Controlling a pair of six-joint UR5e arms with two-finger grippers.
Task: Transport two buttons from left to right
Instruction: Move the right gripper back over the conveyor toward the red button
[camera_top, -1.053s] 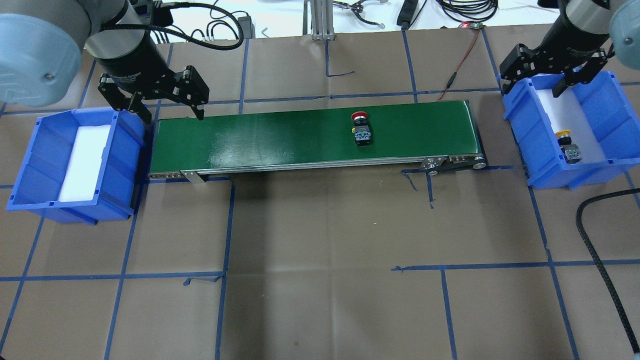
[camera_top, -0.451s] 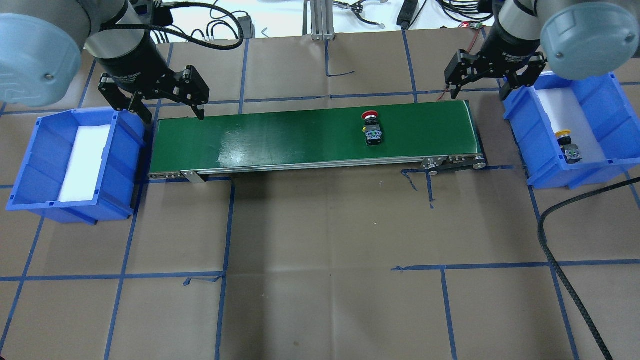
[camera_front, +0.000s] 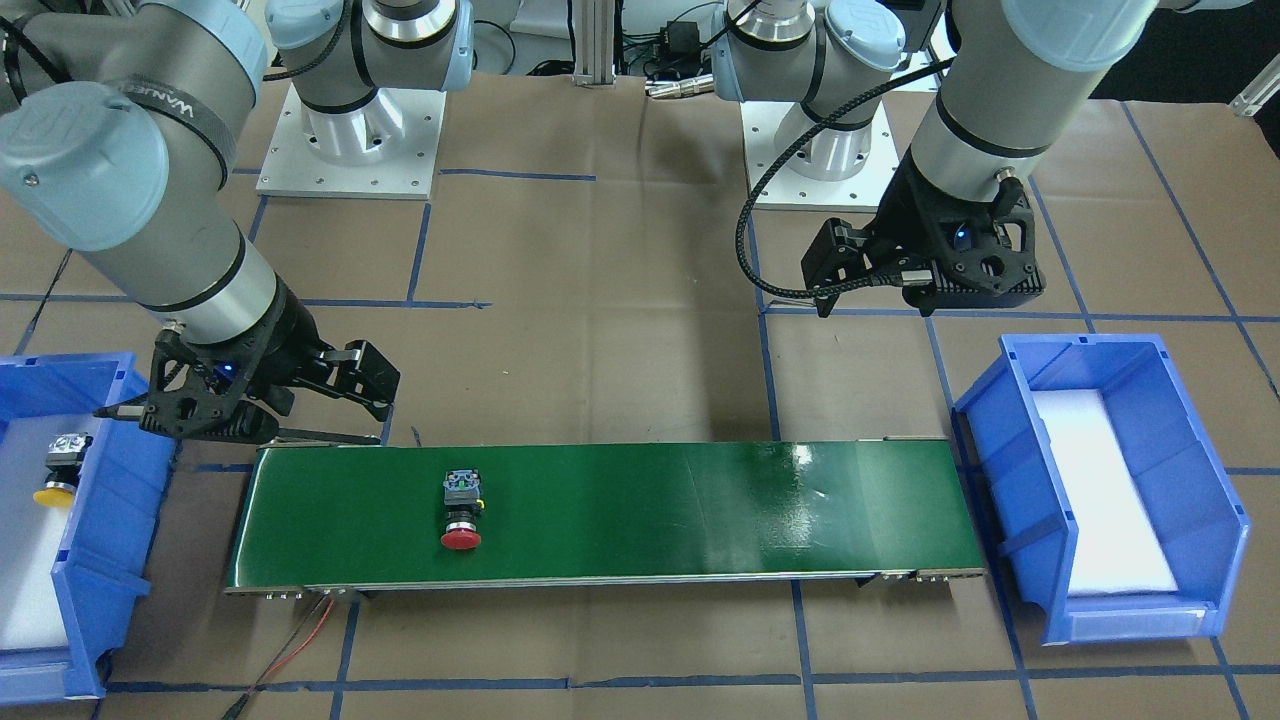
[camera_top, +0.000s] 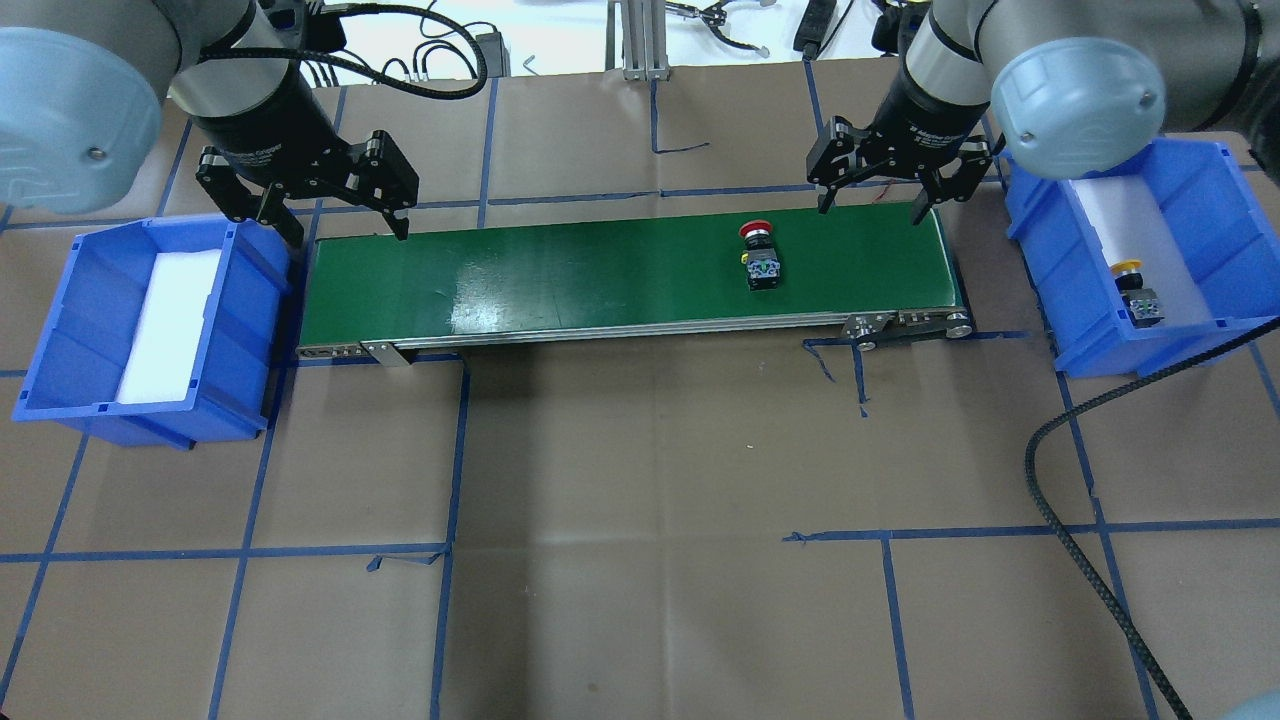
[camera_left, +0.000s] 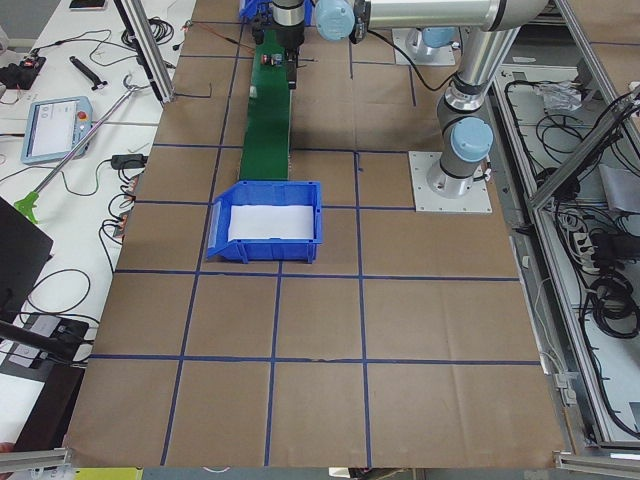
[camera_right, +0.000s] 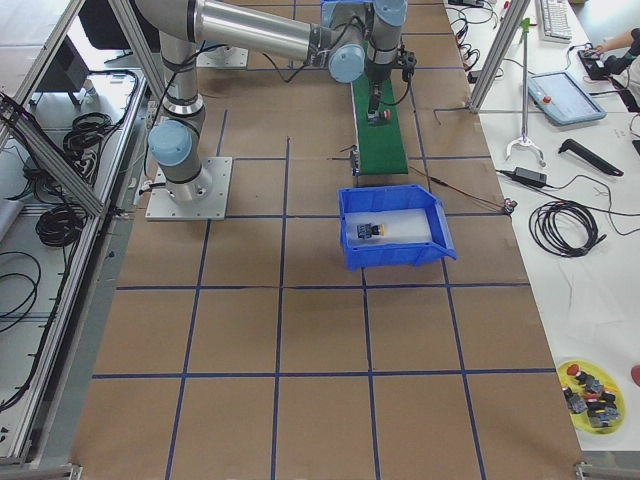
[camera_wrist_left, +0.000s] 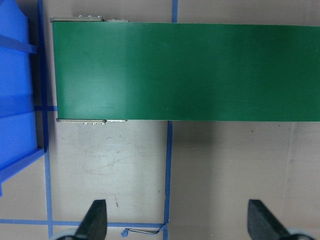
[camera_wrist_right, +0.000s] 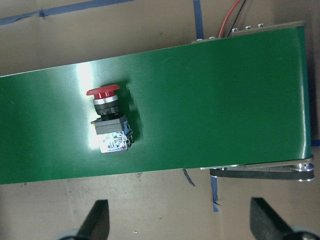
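Observation:
The red-capped button (camera_top: 762, 255) lies on its side on the green conveyor belt (camera_top: 600, 270), right of the middle; it also shows in the right wrist view (camera_wrist_right: 109, 117). The yellow-capped button (camera_top: 1135, 290) lies in the blue right bin (camera_top: 1225, 200). My right gripper (camera_top: 868, 211) is open and empty above the belt's far edge near its right end, right of the red button. My left gripper (camera_top: 350, 237) is open and empty at the belt's far left corner, beside the blue left bin (camera_top: 60, 330).
The left bin holds only a white foam pad (camera_top: 170, 325). A black cable (camera_top: 1090, 560) loops over the table at the front right. A red wire (camera_top: 925, 120) runs to the belt's far right end. Blue tape lines mark the brown table.
My right gripper has moved left from above the right bin to the belt's far right end. The red button has travelled right along the belt. The left arm has not moved.

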